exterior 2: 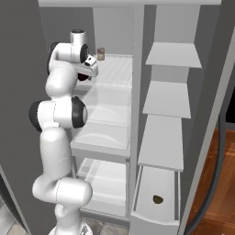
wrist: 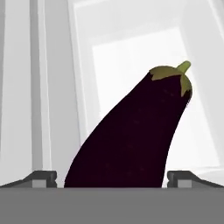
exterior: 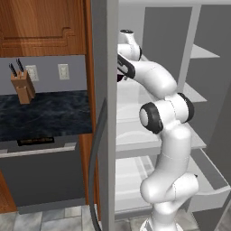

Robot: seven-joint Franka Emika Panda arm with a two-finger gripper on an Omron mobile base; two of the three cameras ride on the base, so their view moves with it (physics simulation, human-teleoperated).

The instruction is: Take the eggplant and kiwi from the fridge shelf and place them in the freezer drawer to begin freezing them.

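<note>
Eggplant (wrist: pixel 135 135) fills the hand view, long axis running from the claw (wrist: pixel 112 177) up and right, green stem end pointing away from the hand. Claw tips stand wide apart on either side of its broad dark base; actual contact cannot be told. Claw is raised at the upper fridge shelf (exterior 2: pixel 114 73). Kiwi (exterior 2: pixel 158 199) lies in the open freezer drawer (exterior 2: pixel 156 218), low at the right.

The eggplant (wrist: pixel 131 135) filled the gap between my gripper (wrist: pixel 112 178) fingertips; open shelf (exterior 2: pixel 114 69) lay beyond, jar (exterior 2: pixel 101 54) at back.
</note>
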